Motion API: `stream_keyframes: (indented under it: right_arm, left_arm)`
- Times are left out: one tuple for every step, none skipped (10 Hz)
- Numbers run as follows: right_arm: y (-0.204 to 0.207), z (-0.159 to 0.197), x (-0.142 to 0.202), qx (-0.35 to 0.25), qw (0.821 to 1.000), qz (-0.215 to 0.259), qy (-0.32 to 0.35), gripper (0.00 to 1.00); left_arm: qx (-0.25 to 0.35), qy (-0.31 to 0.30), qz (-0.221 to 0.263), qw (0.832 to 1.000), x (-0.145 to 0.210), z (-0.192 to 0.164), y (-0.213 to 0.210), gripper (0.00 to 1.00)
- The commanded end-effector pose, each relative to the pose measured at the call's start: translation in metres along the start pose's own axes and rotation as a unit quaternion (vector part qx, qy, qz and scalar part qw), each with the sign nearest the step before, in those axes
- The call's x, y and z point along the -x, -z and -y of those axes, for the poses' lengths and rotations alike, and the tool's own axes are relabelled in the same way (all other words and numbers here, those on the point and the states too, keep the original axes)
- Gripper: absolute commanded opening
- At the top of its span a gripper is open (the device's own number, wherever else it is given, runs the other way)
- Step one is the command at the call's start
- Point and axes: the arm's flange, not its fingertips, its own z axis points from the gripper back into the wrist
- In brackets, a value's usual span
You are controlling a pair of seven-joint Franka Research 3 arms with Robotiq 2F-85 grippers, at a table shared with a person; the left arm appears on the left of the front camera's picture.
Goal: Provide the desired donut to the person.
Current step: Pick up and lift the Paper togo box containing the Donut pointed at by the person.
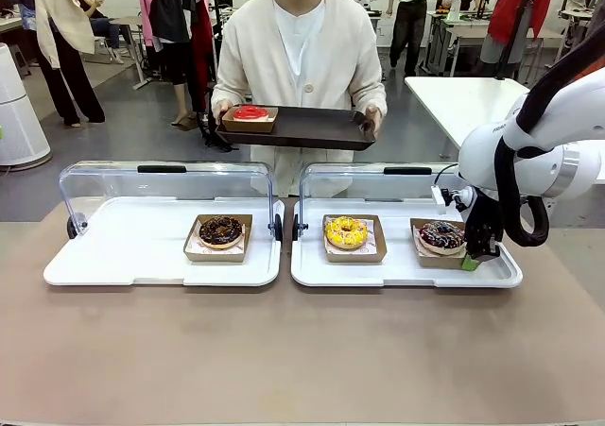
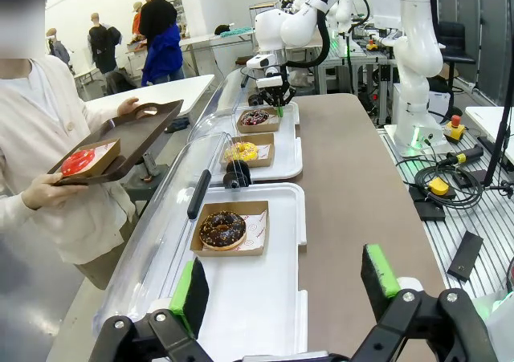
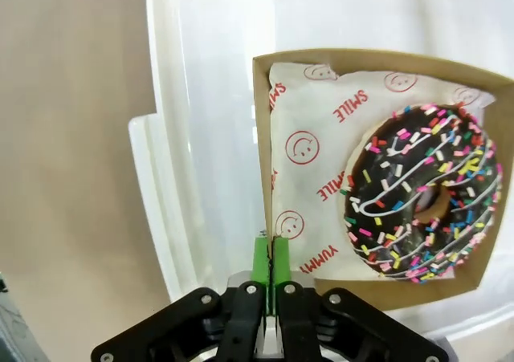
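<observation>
**One gripper is pinching the sprinkle donut's box**

The right gripper (image 1: 470, 261) is standing at the right middle of the front view, closed on the thin wall of the cardboard box (image 1: 430, 261) at its lower right corner. In the right wrist view the green pads (image 3: 259, 259) are meeting at the bottom centre with only this wall (image 3: 263, 137) between them. The sprinkle donut (image 3: 422, 193) is lying inside the box, up and to the right of the pads, not touching them. It is lying flat with its hole facing up; it is round, so no long axis is showing. The pinched wall is running straight up the frame. The box is sitting on the white tray (image 1: 397, 277).

The left gripper (image 2: 285, 278) is hanging with its jaws wide apart, holding nothing. The person (image 1: 298, 58) at upper centre is holding a dark tray (image 1: 312, 128) carrying a red donut (image 1: 250, 112).
</observation>
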Motion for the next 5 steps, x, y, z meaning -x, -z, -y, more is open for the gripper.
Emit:
stream_keyframes:
  right_arm:
    - [-0.013,-0.011,-0.008,0.0,1.0,-0.031,0.002,0.0]
    - [-0.031,-0.024,-0.02,-0.028,0.999,-0.035,-0.004,0.0]
    - [-0.054,-0.039,-0.033,-0.048,0.998,-0.044,-0.012,0.0]
    - [-0.08,-0.054,-0.044,-0.056,0.997,-0.05,-0.019,0.0]
    - [-0.109,-0.072,-0.053,-0.058,0.997,-0.058,-0.012,0.0]
  left_arm:
    - [-0.005,0.001,0.0,1.0,0.0,0.002,0.0,1.0]
    - [-0.005,0.001,0.0,1.0,0.0,0.002,0.0,1.0]
    - [-0.005,0.001,0.0,1.0,0.0,0.002,0.0,1.0]
    - [-0.005,0.001,0.0,1.0,0.0,0.002,0.0,1.0]
    - [-0.005,0.001,0.0,1.0,0.0,0.002,0.0,1.0]
